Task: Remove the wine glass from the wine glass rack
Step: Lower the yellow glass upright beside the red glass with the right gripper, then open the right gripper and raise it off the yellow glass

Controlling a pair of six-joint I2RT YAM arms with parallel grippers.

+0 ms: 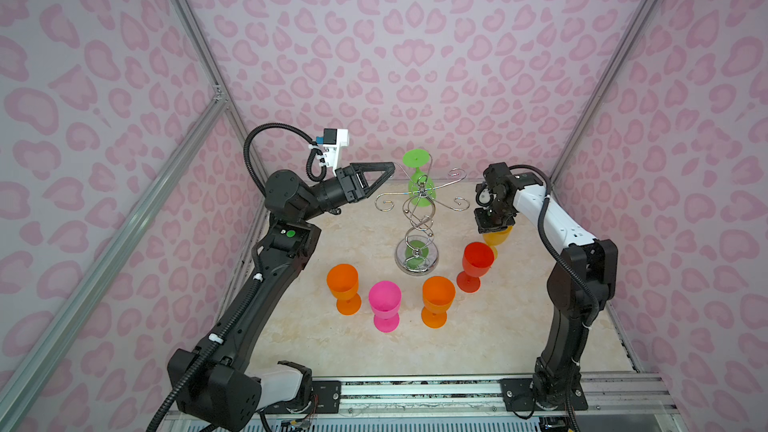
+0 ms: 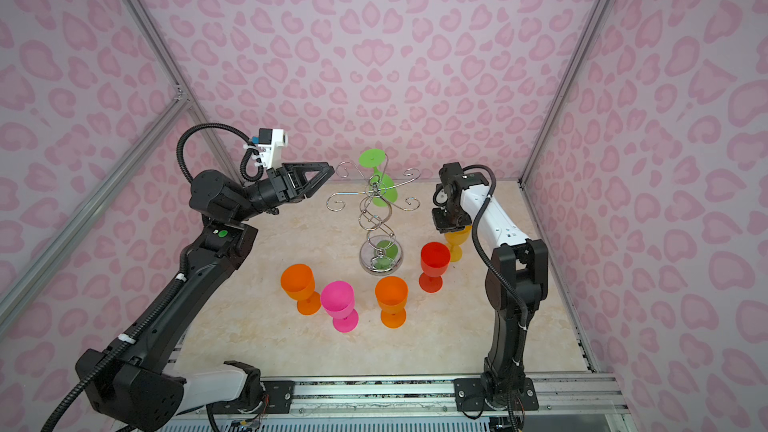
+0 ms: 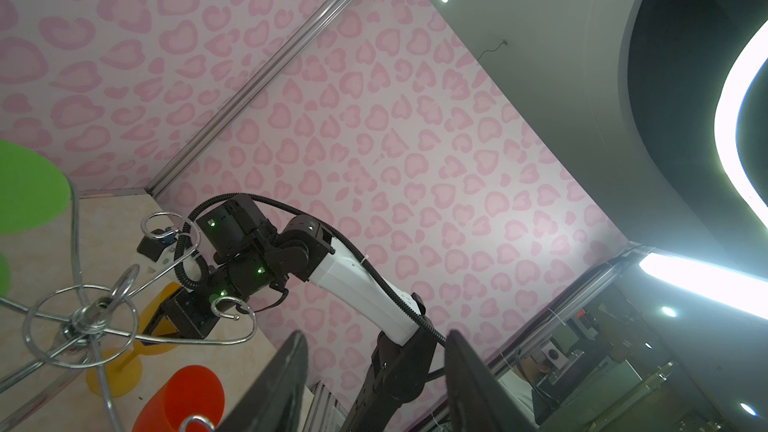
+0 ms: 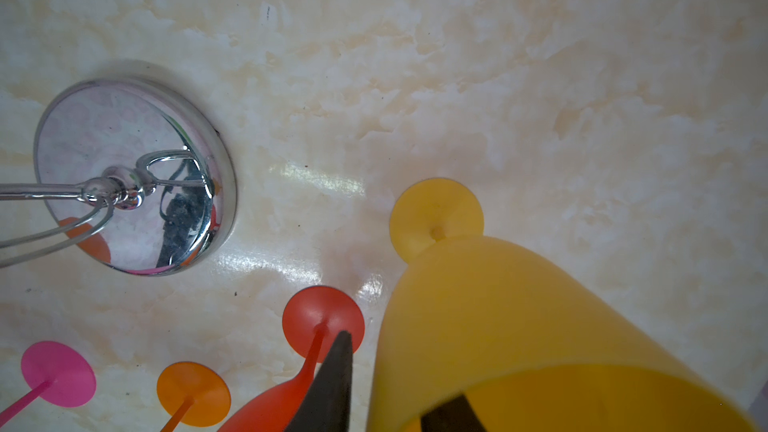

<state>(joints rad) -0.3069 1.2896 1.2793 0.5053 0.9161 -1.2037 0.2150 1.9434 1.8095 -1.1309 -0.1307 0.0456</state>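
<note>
The left tool (image 1: 388, 168) is raised level with the top of the wine glass rack (image 1: 417, 218). Its jaws are partly spread and hold nothing. Just ahead of its tips curls one of the rack's hook arms, and a little beyond that the green wine glass (image 1: 419, 189) hangs upside down, foot uppermost, from the rack's far side. The left tool does not touch it.

The right tool (image 1: 493, 227) points straight down on the other side of the rack, onto a yellow glass (image 1: 496, 238) standing upright on the surface (image 1: 498, 326). The right wrist view shows its fingers (image 4: 328, 380) parted astride the glass's wall: one inside the bowl, one outside with a narrow gap to the wall, so nothing is pinched. The red glass (image 1: 477, 259) stands just beside that outer finger. Two orange glasses (image 1: 343, 282) and a pink glass (image 1: 384, 299) stand upright farther off, nearer the arms' bases than either tool.
</note>
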